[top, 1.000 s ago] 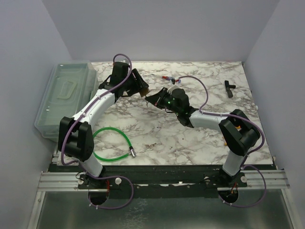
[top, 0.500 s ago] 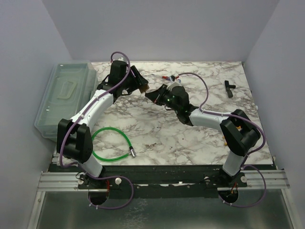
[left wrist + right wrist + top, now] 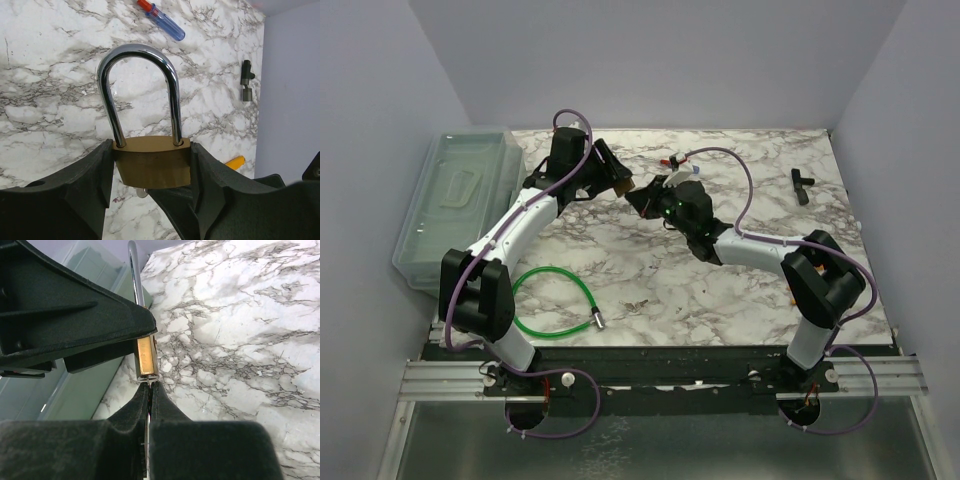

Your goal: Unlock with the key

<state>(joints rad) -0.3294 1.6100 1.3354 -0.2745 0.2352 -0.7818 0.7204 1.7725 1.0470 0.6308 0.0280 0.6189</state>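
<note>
— Brass-bodied padlock with the chrome shackle (image 3: 150, 167): why is it sitting up off the marble table (image 3: 760, 290)?

— I'm clamping it in the left gripper (image 3: 150, 175), bottom face turned toward the right gripper (image 3: 149, 390), whose fingers are pinching together on the tiny flat silvery key (image 3: 148, 383). I'm judging its tip is meeting the keyway; the keyhole itself is hidden.

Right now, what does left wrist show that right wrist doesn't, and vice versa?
Left wrist only: the padlock's front face with its full shackle, a blue-and-red screwdriver, a black tool and an orange item on the table.

Right wrist only: the clear bin, and the right hand shut on the key at the padlock's underside.

Both: the padlock clamped in the left hand, over the marble table.
</note>
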